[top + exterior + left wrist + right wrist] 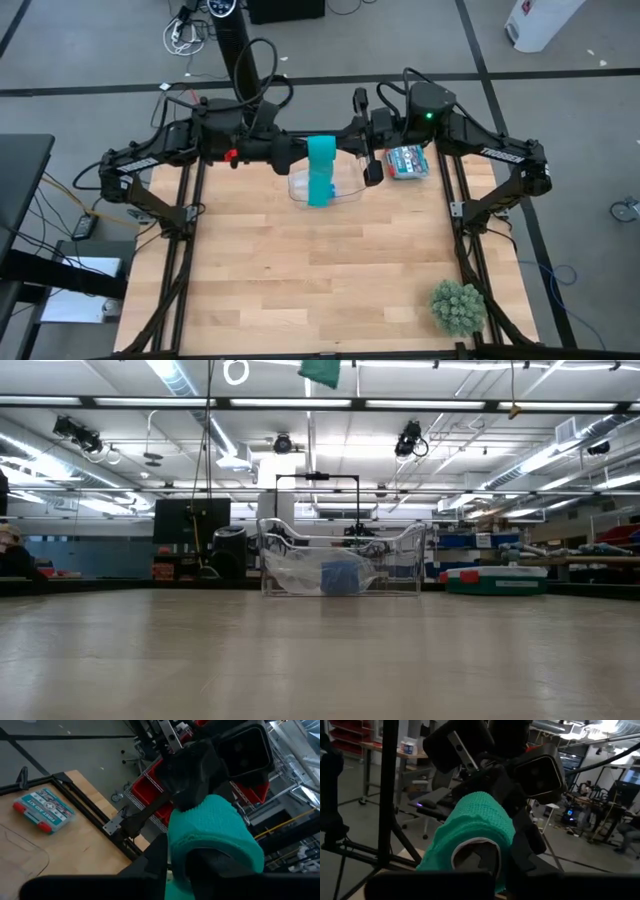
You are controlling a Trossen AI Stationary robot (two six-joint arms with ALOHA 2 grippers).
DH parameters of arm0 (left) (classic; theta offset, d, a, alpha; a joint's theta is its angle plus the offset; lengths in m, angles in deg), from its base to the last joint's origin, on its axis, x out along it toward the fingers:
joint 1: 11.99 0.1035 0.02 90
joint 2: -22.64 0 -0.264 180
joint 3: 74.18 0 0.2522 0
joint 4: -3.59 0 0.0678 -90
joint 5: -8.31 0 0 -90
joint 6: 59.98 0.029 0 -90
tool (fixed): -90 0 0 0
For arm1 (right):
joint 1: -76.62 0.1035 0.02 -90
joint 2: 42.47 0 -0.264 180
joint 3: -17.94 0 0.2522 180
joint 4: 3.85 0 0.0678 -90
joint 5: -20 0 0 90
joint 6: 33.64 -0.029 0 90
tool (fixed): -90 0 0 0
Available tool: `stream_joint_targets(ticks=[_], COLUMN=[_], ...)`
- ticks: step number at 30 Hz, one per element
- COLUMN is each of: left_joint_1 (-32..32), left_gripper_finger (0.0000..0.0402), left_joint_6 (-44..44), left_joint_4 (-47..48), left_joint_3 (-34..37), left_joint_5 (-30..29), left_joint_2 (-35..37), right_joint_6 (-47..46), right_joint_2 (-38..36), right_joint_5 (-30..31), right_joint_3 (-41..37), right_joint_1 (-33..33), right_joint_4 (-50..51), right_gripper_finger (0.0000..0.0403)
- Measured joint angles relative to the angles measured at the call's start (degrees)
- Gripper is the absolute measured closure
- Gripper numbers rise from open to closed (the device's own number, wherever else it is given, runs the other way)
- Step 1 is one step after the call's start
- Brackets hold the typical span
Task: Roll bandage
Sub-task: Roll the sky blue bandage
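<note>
Where the overhead camera looks straight down on the wooden table (pixel 300 280), both dark arms reach inward along the far edge and meet above it; between them the teal-green bandage (pixel 321 170) shows as a strip running from the arms down over a clear plastic container (pixel 345 190); the left gripper (pixel 292 152) sits just left of the strip's top and the right gripper (pixel 352 140) just right of it; a small first-aid kit box (pixel 408 161) lies near the right arm, and a spiky green plant ball (pixel 458 306) sits at the near right corner.

From table height, the clear container (pixel 340 565) stands in the middle distance with something blue inside it; only the lower end of the bandage (pixel 320 372) shows at the top edge, hanging well above the container; neither gripper is in this picture.

Through the left wrist camera, the bandage (pixel 212 837) is wound as a thick teal layer around a dark finger in the foreground; the right gripper (pixel 200 775) rises behind it, touching its top; the first-aid kit (pixel 44 809) lies on the table beyond; whether the left pincer is wide or narrow cannot be told.

Through the right wrist camera, the bandage (pixel 470 837) wraps a hollow loop over the foreground finger, with the left gripper (pixel 507 795) pressed behind it; the right pincer is closed narrow, with the bandage on it.
</note>
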Motion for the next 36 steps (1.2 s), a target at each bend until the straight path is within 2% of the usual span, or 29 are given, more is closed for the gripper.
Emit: stream_joint_targets(ticks=[7, 10, 14, 18, 26, 36], left_joint_1=[3.2, 3.9, 4.0, 2.2, -0.4, -1.4], left_gripper_finger=[0.0279, 0.0270, 0.0269, 0.0270, 0.0270, 0.0269], left_joint_6=[1.6, 1.8, 3.1, 3.1, 3.1, 4.4], left_joint_4=[-0.4, -2.0, -4.1, -5.6, -5.6, -6.1], left_joint_3=[0.2, 0.0, -0.1, 0.0, 0.2, 0.0], left_joint_5=[4.9, 4.9, 6.5, 6.7, 6.2, 5.2], left_joint_2=[2.4, 4.4, 5.5, 5.1, 0.0, -1.0], right_joint_6=[-2.5, -2.7, -2.7, -2.7, -2.8, -2.3], right_joint_2=[-2.0, -3.5, -4.6, -5.5, -4.9, -4.9], right_joint_5=[-0.3, -1.0, -0.8, 1.9, 4.3, 4.6], right_joint_3=[0.0, 0.0, 0.0, 0.0, 0.0, 0.0], right_joint_1=[-0.5, -0.4, -0.4, -0.5, -0.9, -0.8], right_joint_4=[0.6, 0.5, 3.2, 4.0, 0.7, 0.0], right_gripper_finger=[0.0400, 0.0401, 0.0402, 0.0402, 0.0403, 0.0403])
